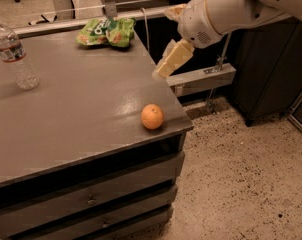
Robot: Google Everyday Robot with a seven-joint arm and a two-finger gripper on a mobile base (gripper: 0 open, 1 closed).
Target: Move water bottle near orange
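Note:
The water bottle (pixel 13 54), clear with a white cap and a white-and-red label, stands upright at the far left of the grey table (pixel 76 114). The orange (pixel 152 116) sits near the table's front right corner. My gripper (pixel 171 61) hangs over the table's right edge, above and behind the orange and far to the right of the bottle. It holds nothing.
A green snack bag (pixel 107 31) lies at the back of the table. Drawers run along the table's front. A dark cabinet (pixel 271 69) stands on the right on a speckled floor. A metal rail runs behind the table.

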